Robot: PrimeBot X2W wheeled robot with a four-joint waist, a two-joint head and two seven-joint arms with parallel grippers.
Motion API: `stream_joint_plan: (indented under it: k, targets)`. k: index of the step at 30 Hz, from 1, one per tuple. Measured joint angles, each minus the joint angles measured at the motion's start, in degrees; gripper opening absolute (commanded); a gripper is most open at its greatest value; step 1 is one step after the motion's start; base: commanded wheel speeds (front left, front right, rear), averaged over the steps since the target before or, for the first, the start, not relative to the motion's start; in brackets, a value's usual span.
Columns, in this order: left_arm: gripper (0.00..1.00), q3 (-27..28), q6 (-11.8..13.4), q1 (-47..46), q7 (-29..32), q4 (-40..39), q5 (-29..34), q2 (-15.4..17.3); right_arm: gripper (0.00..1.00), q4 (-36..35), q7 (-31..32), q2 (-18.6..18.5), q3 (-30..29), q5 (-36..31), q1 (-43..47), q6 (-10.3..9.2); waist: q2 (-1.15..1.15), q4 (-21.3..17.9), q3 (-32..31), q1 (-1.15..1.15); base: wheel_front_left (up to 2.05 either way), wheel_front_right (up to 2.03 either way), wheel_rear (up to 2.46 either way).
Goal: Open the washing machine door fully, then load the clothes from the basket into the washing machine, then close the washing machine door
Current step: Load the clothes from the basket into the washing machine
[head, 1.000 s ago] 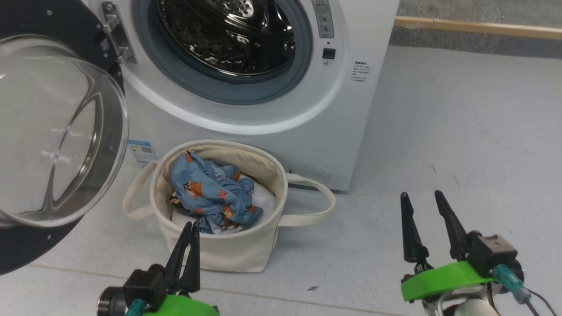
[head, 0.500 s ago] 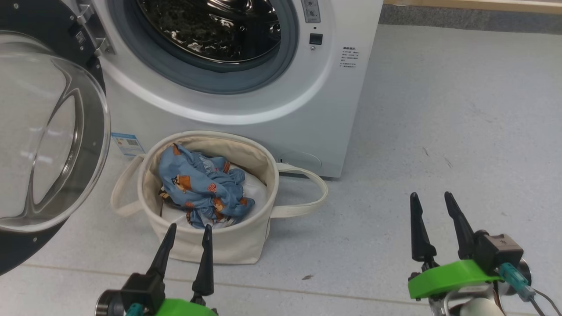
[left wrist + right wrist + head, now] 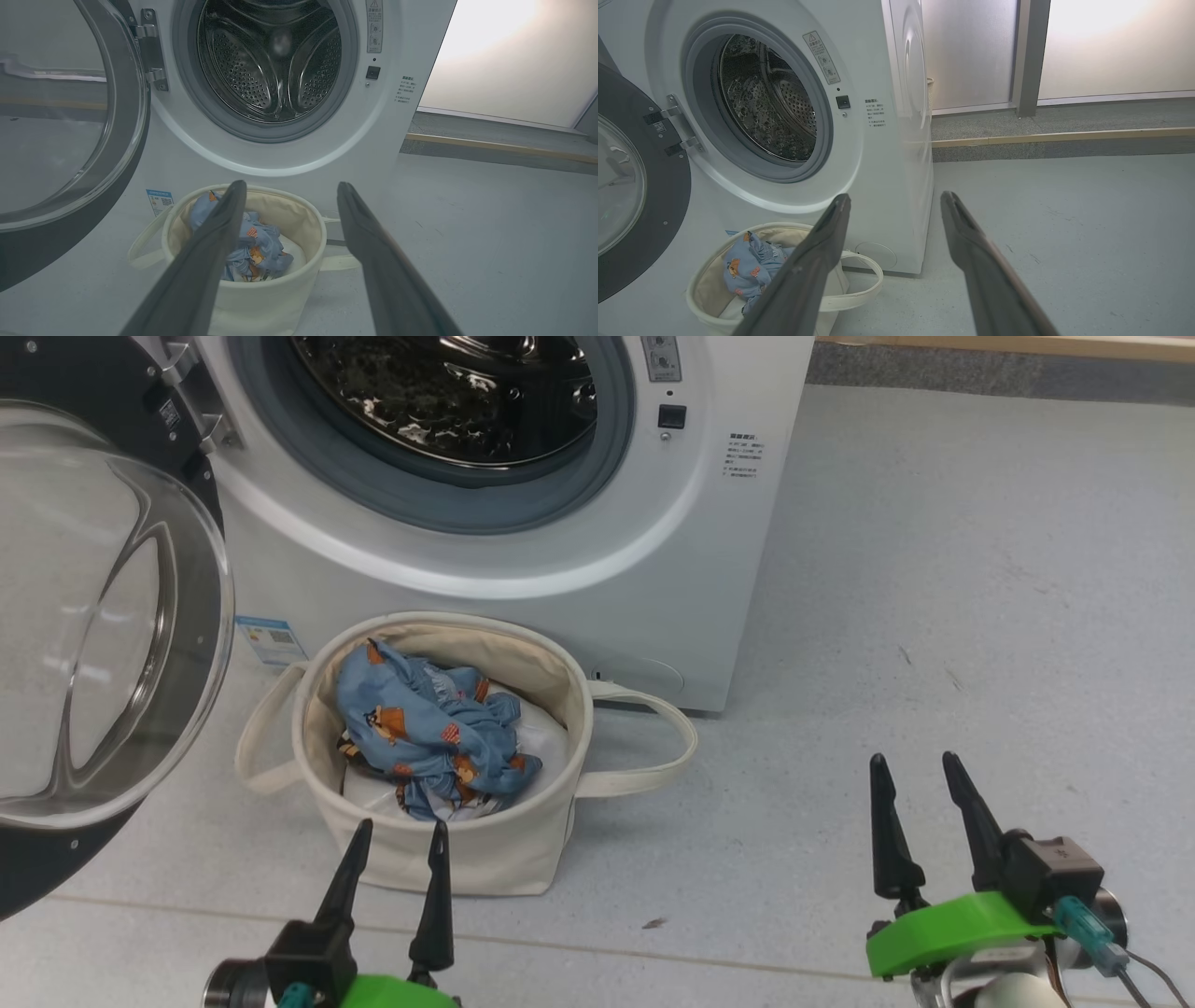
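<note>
Here, the washing machine door [image 3: 93, 616] is hanging wide open at the left of the washing machine [image 3: 653, 569]. The basket [image 3: 467, 859] is sitting on the floor [image 3: 934, 616] just before the machine, holding the clothes [image 3: 420, 728]. The left gripper [image 3: 401, 823] is hovering at the basket's near wall and the right gripper [image 3: 914, 758] is well aside, each with its 2 fingers apart.

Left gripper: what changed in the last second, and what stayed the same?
The left gripper opened its fingers, taking hold of nothing. The head camera also shifted, so the scene only seems moved. The right gripper stayed open, the clothes stayed in the basket, and the washing machine door stayed open.
</note>
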Motion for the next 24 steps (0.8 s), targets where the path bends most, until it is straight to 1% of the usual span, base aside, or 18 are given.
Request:
stream_joint_plan:
  k: [3, 5, 12, 16, 21, 24]
  targets:
    - [1.00, -0.23, -0.13, -0.01, 0.00, 0.34, -0.54, 0.00, 1.00, 0.22, 0.00, 0.00, 0.23, 0.00, -0.01, 0.00, 0.00, 0.09, 0.15, 0.00, 0.00, 0.00, 0.00]
    - [1.00, -0.45, -1.94, -0.01, 0.00, 0.70, -3.76, -0.01, 1.00, 0.26, 0.00, 0.00, 0.33, 0.00, -0.01, 0.00, 0.00, 0.17, 0.20, 0.00, 0.08, -0.03, -0.05]
    - [1.00, -0.10, -2.05, -0.08, 0.00, 0.71, -4.25, 0.00, 1.00, 0.35, 0.00, 0.00, 0.58, 0.00, -0.03, 0.00, 0.00, 0.48, 0.62, 0.00, 0.54, -0.51, -0.02]
    - [1.00, -0.14, -2.08, -0.07, 0.00, 0.65, -3.85, 0.10, 1.00, 0.60, 0.00, 0.03, 0.85, 0.00, -0.02, 0.00, 0.00, 0.68, 0.88, -0.02, 1.25, -1.30, 0.05]
    - [1.00, -0.23, -2.10, -0.10, 0.00, 0.12, -3.75, 0.09, 1.00, 0.69, 0.00, 0.03, 1.27, 0.00, -0.09, 0.00, 0.00, 0.92, 1.30, -0.01, 1.85, -1.90, 0.05]
    - [1.00, -0.09, -1.18, -0.21, 0.00, 0.04, -2.60, 0.11, 1.00, 0.69, 0.00, 0.03, 1.30, 0.00, -0.43, 0.00, 0.00, 1.07, 1.56, 0.00, 2.05, -2.09, 0.04]
